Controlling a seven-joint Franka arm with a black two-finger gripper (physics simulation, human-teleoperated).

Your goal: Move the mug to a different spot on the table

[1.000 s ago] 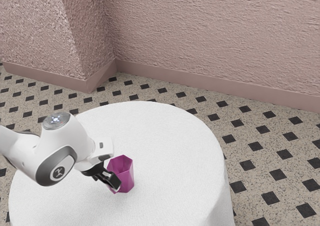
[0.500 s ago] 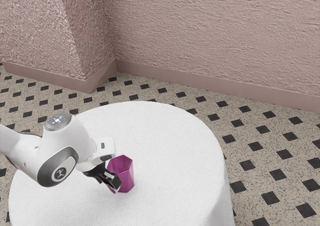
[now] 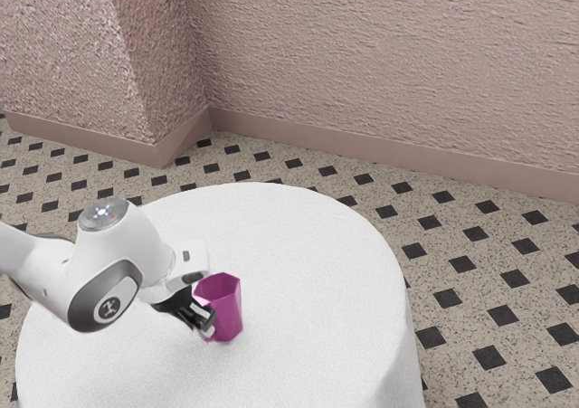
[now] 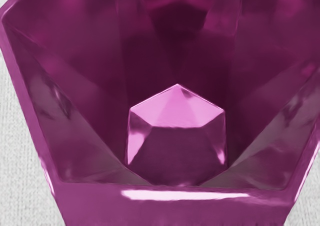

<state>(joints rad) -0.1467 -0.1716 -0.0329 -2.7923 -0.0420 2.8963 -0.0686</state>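
A magenta faceted mug [image 3: 224, 305] stands out against the round white table [image 3: 308, 245], near its middle. My black gripper [image 3: 201, 317] is at the mug's near-left wall and is shut on it. The white arm comes in from the exterior view's left, and the hand hides the mug's left side. From the wrist view I look straight down into the mug [image 4: 175, 110], at its dark inside and lighter faceted bottom, with the near wall just under my hand.
The table's edge is well away from the hand on the exterior view's left, and its front is out of view. White tabletop stretches to the right of the mug and behind it. Around the table lie a checkered floor [image 3: 470, 245] and pink walls [image 3: 380, 55].
The mug has risen slightly together with my hand. The arm's wrist has moved up a touch.
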